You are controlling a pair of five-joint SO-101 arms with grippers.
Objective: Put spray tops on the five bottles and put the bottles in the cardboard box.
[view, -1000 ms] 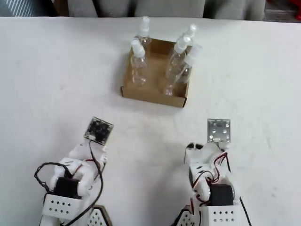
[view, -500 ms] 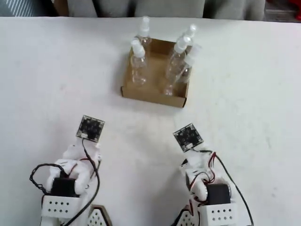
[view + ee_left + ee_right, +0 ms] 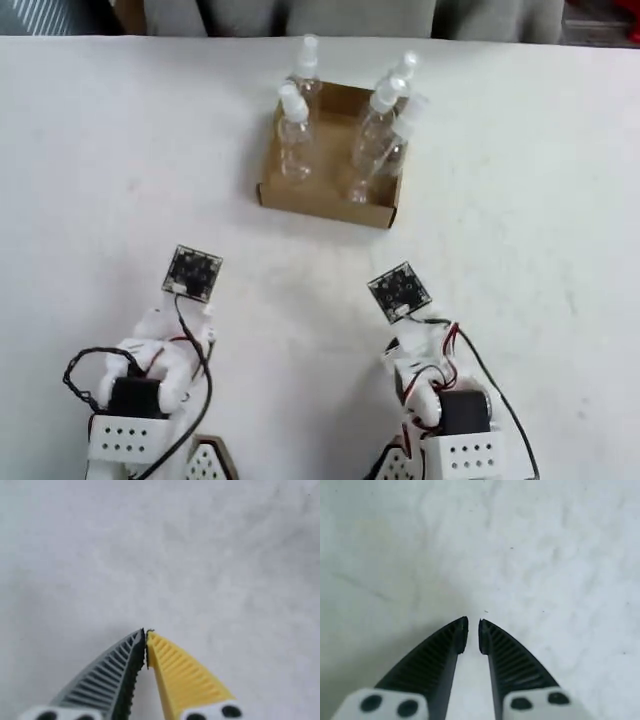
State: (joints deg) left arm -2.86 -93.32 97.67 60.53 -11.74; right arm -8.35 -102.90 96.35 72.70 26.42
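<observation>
The cardboard box (image 3: 300, 196) sits at the table's middle back and holds several clear bottles (image 3: 296, 140), each upright or leaning, with a white spray top (image 3: 385, 95) on it. One bottle (image 3: 306, 68) stands at the box's far left corner; I cannot tell whether it is inside. Both arms are folded back near the front edge, well short of the box. My left gripper (image 3: 146, 632) is shut, grey and yellow tips touching, just above bare table. My right gripper (image 3: 472, 627) is shut with nothing in it, a sliver between its black tips.
White tabletop (image 3: 120, 150) stretches free to both sides of the box and between the box and the arms. The left arm's wrist (image 3: 193, 272) and the right arm's wrist (image 3: 400, 292) sit low at the front. Chairs line the far edge.
Over the last second the right wrist swung left and back, and the left wrist shifted left a little. Since half a second ago nothing has moved. The bottles stay in place.
</observation>
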